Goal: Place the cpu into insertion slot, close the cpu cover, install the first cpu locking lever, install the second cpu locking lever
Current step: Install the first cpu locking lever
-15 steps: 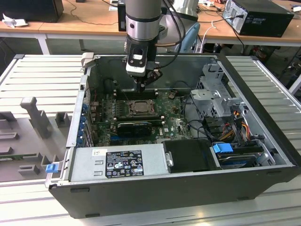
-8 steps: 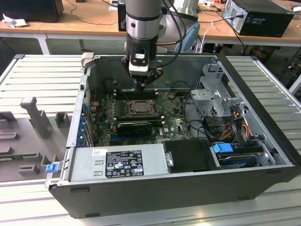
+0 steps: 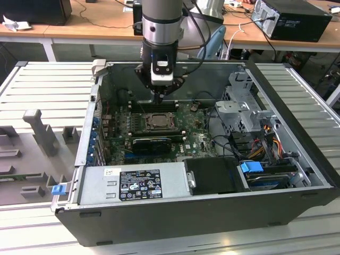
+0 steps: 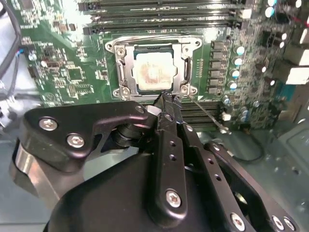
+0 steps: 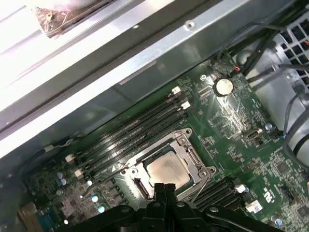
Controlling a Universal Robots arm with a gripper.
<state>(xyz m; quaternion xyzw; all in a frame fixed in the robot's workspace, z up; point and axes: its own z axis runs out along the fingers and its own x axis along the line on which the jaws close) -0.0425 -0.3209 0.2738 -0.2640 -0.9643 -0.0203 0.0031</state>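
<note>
The cpu lies flat in the insertion slot, its dull silver face up. The cpu cover is down around it as a metal frame. My gripper is shut with nothing between its fingers, its tip above the socket. One thin locking lever sticks out slanted from one corner of the socket, beside the fingertips. Another lever wire runs along the socket's near edge.
Long black memory slots flank the socket on both sides. A black card sits in front of the socket, with the power supply before it. Drive cages and cables fill the case at the exterior view's right.
</note>
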